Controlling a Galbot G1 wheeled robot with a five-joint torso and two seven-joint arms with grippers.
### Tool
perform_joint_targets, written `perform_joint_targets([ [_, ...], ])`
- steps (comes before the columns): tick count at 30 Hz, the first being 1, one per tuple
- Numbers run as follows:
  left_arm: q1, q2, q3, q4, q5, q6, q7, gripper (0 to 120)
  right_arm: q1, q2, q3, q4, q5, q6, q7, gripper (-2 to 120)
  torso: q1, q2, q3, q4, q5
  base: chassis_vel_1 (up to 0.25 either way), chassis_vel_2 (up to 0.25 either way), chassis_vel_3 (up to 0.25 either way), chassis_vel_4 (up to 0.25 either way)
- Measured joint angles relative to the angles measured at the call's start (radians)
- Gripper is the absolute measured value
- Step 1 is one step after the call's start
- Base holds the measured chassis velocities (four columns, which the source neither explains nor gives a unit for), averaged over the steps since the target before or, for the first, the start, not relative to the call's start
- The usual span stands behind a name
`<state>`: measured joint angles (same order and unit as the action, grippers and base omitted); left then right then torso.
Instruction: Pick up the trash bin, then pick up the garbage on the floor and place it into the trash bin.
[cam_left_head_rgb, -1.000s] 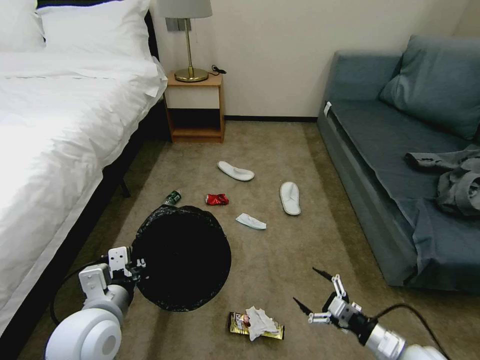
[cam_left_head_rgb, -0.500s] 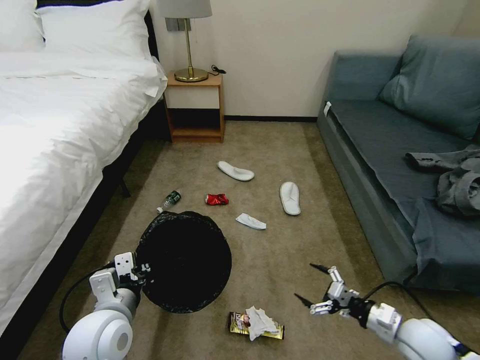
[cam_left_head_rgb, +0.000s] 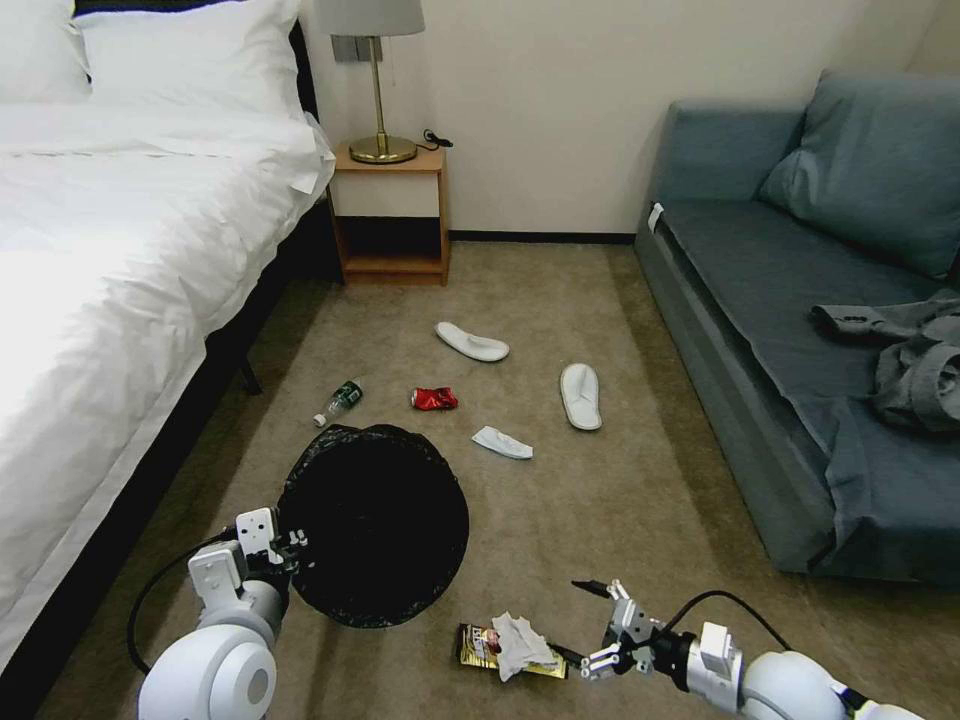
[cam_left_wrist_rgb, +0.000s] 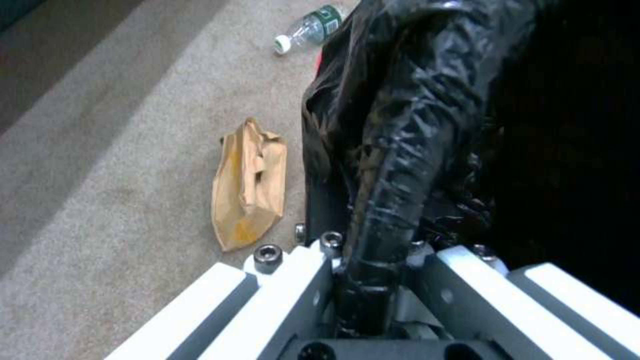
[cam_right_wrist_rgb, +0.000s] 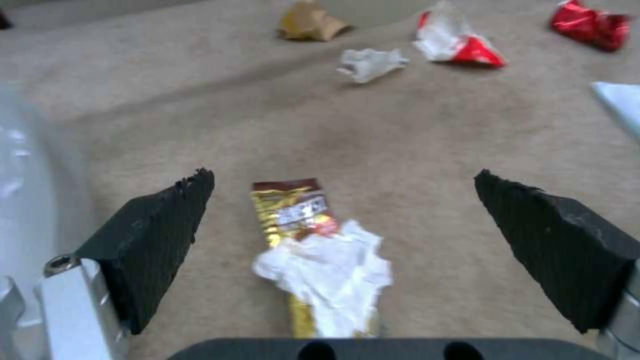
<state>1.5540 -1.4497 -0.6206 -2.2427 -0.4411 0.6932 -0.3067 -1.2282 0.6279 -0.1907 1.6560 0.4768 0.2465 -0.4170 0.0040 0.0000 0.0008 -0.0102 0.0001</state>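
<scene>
Below the spread right gripper: gold wrapper under tissue, light, crushable; pinch both mid-length. Left gripper clamps trash bin rim.

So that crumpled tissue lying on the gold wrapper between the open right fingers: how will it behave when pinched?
The crumpled tissue looks soft and very light, so it will likely squash flat under the right gripper. It merely rests on the gold wrapper, so the two may separate. The wrapper looks thin, glossy and probably slippery.

Hotel-like bedroom: bed, nightstand lamp, sofa.
</scene>
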Motion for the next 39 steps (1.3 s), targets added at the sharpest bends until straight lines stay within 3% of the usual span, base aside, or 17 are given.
perform_joint_targets([
  [7,0.0,-0.005,-0.003,-0.006,0.003,0.0,0.0,0,0.03,0.01,-0.042,-0.017,0.012,-0.004,-0.024,100,0.0,0.0,0.0,-0.0003,-0.0006,0.0,0.0,0.0,0.0],
  [14,0.002,-0.028,0.001,-0.014,0.019,-0.001,0.005,0,0.117,0.076,-0.141,-0.111,0.014,-0.004,-0.061,100,0.0,0.0,0.0,0.0,-0.0004,0.0,0.0,0.0,0.0],
  [39,0.012,-0.015,-0.019,-0.024,0.005,0.001,0.002,0,0.194,0.226,-0.221,-0.331,-0.016,0.04,-0.075,100,0.0,0.0,0.0,0.0,-0.0001,0.0,0.0,0.0,0.0],
])
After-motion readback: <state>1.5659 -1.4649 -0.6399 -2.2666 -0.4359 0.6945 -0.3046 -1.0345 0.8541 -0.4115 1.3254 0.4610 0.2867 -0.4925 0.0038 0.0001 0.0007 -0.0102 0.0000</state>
